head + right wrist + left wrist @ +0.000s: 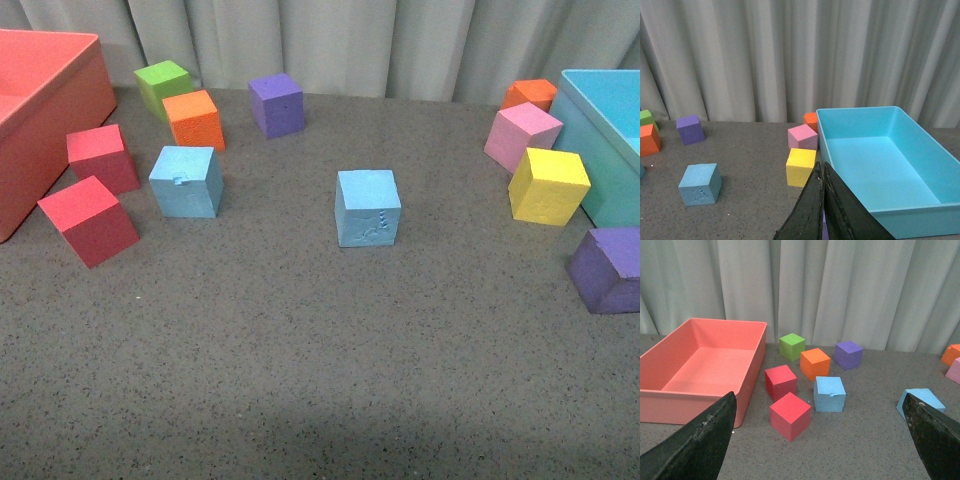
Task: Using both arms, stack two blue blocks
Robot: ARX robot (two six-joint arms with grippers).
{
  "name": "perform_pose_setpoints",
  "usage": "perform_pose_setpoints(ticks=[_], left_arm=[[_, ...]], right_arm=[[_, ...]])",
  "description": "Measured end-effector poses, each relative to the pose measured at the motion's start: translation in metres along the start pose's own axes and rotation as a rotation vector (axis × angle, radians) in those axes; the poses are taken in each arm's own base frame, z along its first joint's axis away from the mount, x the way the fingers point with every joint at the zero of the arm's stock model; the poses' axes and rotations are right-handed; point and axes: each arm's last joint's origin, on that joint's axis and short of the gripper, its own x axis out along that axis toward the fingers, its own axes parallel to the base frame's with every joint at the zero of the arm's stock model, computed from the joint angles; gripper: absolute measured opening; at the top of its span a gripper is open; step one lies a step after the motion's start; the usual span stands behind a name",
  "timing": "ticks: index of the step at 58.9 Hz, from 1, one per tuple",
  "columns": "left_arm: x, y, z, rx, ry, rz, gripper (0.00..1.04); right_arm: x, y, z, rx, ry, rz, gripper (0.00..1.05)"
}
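Observation:
Two light blue blocks rest apart on the grey table. The one with embossed marks (pixel 368 206) sits near the middle; it also shows in the right wrist view (pixel 700 184) and partly behind a finger in the left wrist view (pixel 921 398). The notched blue block (pixel 186 181) lies to the left, next to the red cubes (pixel 829 393). Neither arm appears in the front view. My left gripper (pixel 822 435) is open and empty, well back from the blocks. My right gripper (pixel 823 167) is shut on nothing, its tips in front of the yellow cube.
A red bin (pixel 40 110) stands at the far left and a turquoise bin (pixel 610 140) at the far right. Two red cubes (pixel 88 219), green (pixel 162 84), orange (pixel 193 119) and purple (pixel 276 103) cubes lie left and back. Pink (pixel 522 135), yellow (pixel 547 185), orange and purple (pixel 610 268) cubes crowd the right.

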Motion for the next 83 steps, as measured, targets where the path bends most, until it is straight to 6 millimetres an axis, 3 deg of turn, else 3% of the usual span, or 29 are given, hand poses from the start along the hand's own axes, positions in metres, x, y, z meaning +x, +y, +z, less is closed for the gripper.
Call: perform_pose_setpoints(ticks=[36,52,55,63,68,74,79,83], left_arm=[[0.000,0.000,0.000,0.000,0.000,0.000,0.98],[0.000,0.000,0.000,-0.001,0.006,0.006,0.98],[0.002,0.001,-0.001,-0.042,0.121,0.032,0.98],[0.034,0.002,0.011,-0.144,0.248,0.072,0.98],[0.071,-0.004,0.024,-0.164,0.261,0.038,0.98],[0.113,-0.014,0.026,-0.161,0.302,-0.005,0.98],[0.161,-0.027,0.014,-0.136,0.383,-0.026,0.98],[0.190,-0.035,0.006,-0.112,0.402,-0.042,0.98]], right_arm=[[-0.019,0.000,-0.003,-0.001,0.005,0.003,0.01],[-0.019,0.000,-0.003,0.000,0.005,0.003,0.48],[-0.019,0.000,-0.003,0.000,0.005,0.003,0.57],[-0.019,0.000,-0.003,0.000,0.005,0.003,0.80],[-0.019,0.000,-0.003,0.000,0.006,0.003,0.95],[-0.019,0.000,-0.003,0.000,0.006,0.003,0.94],[-0.019,0.000,-0.003,0.000,0.006,0.003,0.95],[-0.019,0.000,-0.003,0.000,0.006,0.003,0.95]])
